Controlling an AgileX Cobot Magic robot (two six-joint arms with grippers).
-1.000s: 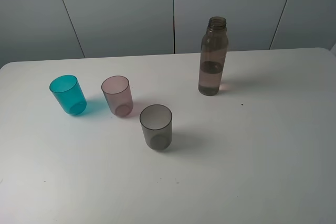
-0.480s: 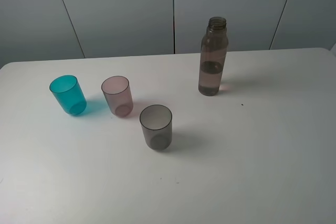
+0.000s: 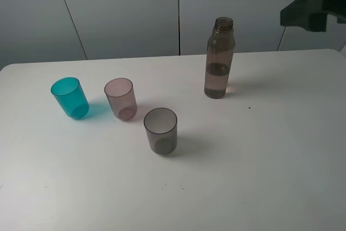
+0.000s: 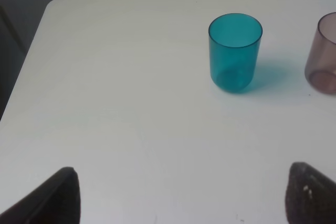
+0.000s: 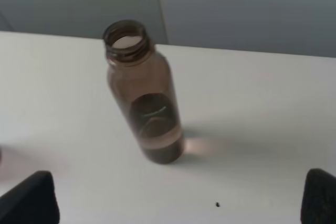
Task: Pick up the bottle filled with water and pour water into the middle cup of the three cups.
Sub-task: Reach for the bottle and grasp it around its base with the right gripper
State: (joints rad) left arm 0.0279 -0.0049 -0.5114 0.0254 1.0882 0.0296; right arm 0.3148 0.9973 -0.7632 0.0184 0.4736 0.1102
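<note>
bottle [image 3: 219, 60]: stands up near the far edge of the table [image 3: 259, 177], no cap, some water inside.
middle cup [image 3: 121, 98]: pink, standing toward the left edge, between the teal cup [image 3: 70, 97] and the grey cup [image 3: 160, 130].
right gripper [image 5: 178, 203]: wide open, holding nothing, facing the bottle.
left gripper [image 4: 184, 198]: wide open, holding nothing, by the left edge.

White table [image 3: 270, 160]. Left of frame: teal cup [image 3: 70, 97], middle cup [image 3: 120, 98] beside it, grey cup [image 3: 160, 130] lower right. All upright, apart. Bottle [image 3: 219, 60] upright, upper centre-right, part-filled.
</note>
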